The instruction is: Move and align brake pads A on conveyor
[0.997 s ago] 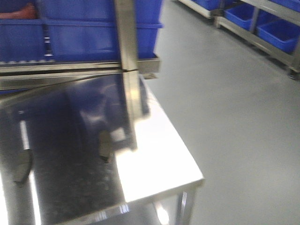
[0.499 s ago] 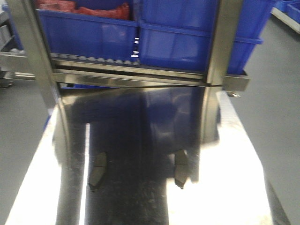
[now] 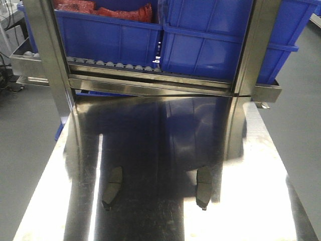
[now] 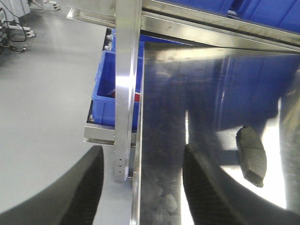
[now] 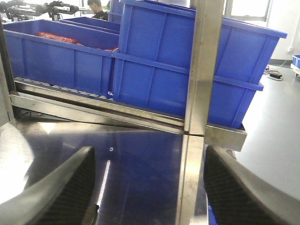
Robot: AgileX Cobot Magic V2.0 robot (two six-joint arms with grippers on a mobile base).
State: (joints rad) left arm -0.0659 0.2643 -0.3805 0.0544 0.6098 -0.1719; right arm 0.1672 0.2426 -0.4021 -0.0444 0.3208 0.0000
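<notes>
Now, pads: left pad (image 3: pixel 113 187) and right pad (image 3: pixel 203 187) lie apart on the steel surface (image 3: pixel 145 140), long axes pointing away from me.
Left hand (image 4: pixel 140 159): spread, empty; probably the left pad ahead, to its right.
Right hand (image 5: pixel 149 154): spread, empty; I see no pad in its view.

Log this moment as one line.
left brake pad, right brake pad: flat on steel table, apart | left gripper: open, empty | right gripper: open, empty | conveyor: in view

The left pad (image 3: pixel 112 188) and right pad (image 3: pixel 203 187), dark grey oblongs, lie flat on the tabletop (image 3: pixel 251 211), well apart, roughly parallel.
</notes>
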